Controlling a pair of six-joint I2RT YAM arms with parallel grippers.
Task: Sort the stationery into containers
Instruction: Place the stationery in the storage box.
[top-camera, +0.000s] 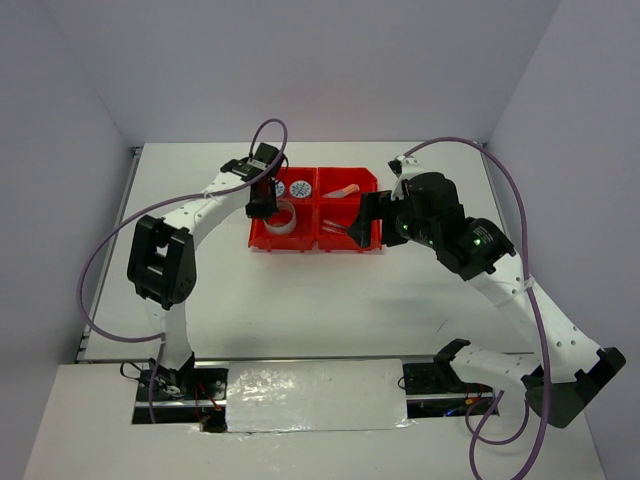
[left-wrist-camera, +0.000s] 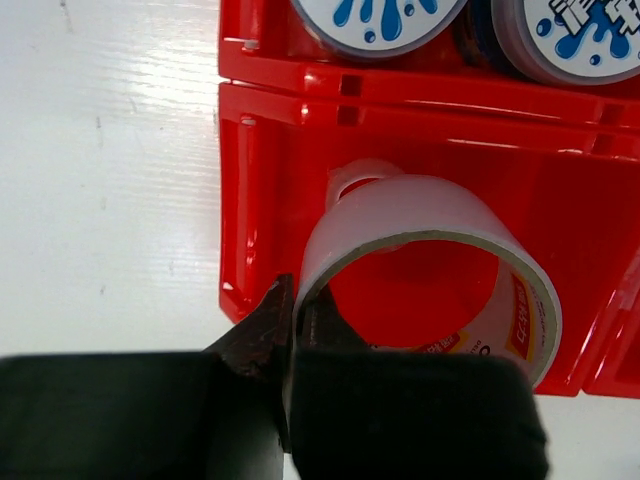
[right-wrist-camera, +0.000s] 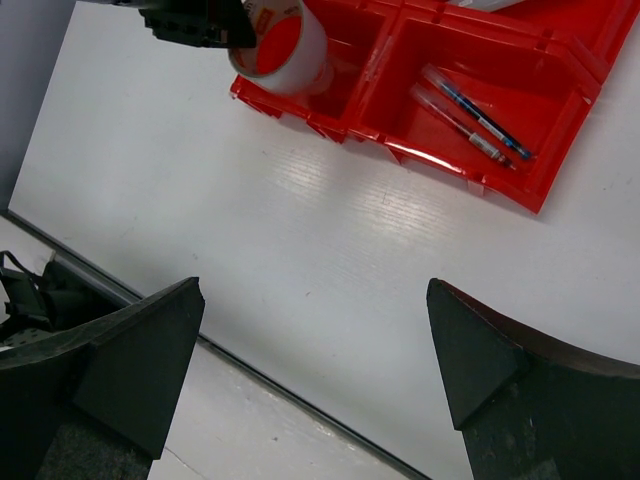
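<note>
The red tray (top-camera: 300, 243) stands mid-table with four compartments. My left gripper (left-wrist-camera: 297, 305) is shut on the wall of the silvery-grey tape ring (left-wrist-camera: 400, 210), which hangs tilted over the tray's near-left compartment (left-wrist-camera: 560, 200). Behind the ring shows a small clear tape ring (left-wrist-camera: 350, 180). Two tubs with blue-patterned lids (left-wrist-camera: 380, 15) lie in the far-left compartment. An orange stub (top-camera: 345, 190) lies far right. Blue and red pens (right-wrist-camera: 475, 115) rest in the near-right compartment. My right gripper (right-wrist-camera: 315, 300) hangs open and empty above the tray's right edge.
The white table (top-camera: 330, 300) stretches in front of the tray to a dark seam near the arm bases. Grey walls close in on the left, back and right. Purple cables (top-camera: 270, 130) loop above both arms.
</note>
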